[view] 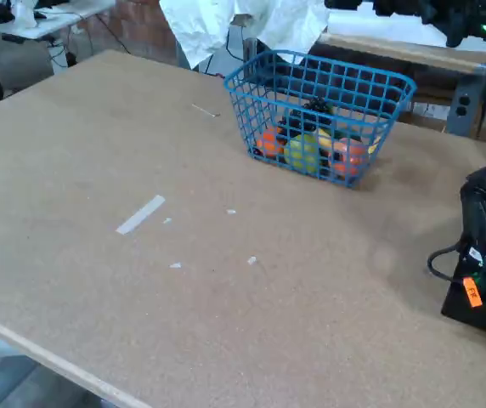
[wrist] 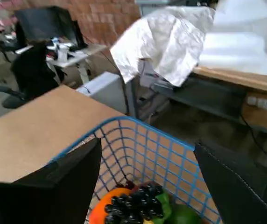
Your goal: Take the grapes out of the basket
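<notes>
Looking down from the wrist view, the grapes (wrist: pixel 134 206) sit at about six o'clock in the picture, a knobbly cluster of glossy black-purple beads heaped on top of the other fruit inside the basket (wrist: pixel 143 140). They rest against an orange fruit (wrist: pixel 104 205) on their nine o'clock side and green fruit (wrist: pixel 180 213) on their three o'clock side. The basket is blue wire mesh with open grid walls, and its far rim arches across the middle of the view. The gripper (wrist: pixel 147 186) hangs above the basket with its two dark fingers (wrist: pixel 68 177) spread wide, one at eight o'clock and one at four o'clock, nothing between them, and the grapes lie below the gap. From the fixed view the basket (view: pixel 370 85) stands on the brown table (view: pixel 183 280) at roughly one o'clock, near the far edge, flaring toward its rim. The grapes (view: pixel 318 108) show only as a small dark clump behind the mesh, above a yellow-green fruit (view: pixel 303 153) flanked by orange ones. A strip of white tape (view: pixel 140 214) lies on the table at nine o'clock, well apart from the basket. A white cloth (wrist: pixel 164 39) drapes over a bench beyond the table.
</notes>
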### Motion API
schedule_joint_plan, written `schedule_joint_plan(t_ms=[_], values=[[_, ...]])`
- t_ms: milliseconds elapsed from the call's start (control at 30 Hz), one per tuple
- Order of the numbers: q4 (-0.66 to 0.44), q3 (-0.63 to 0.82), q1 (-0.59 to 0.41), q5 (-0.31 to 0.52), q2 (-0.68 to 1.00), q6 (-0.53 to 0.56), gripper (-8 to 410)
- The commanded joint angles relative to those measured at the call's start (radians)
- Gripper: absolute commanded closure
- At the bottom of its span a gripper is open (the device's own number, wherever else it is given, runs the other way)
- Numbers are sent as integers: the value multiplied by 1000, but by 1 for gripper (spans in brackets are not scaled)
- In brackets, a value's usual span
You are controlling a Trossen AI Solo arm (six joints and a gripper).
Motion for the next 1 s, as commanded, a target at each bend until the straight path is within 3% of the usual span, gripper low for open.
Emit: schedule_joint_plan(t_ms=[0, 167, 267, 567, 767, 967], values=[[-17, 50, -38, -75, 74, 27, 125], [-187, 204, -71, -205, 240, 39, 125], [-259, 301, -71, -207, 351, 16, 125], [-211, 416, -71, -204, 555, 22, 125], [-205, 412, -71, -99, 656, 30, 125], [-201, 406, -71, -101, 721, 98, 125]])
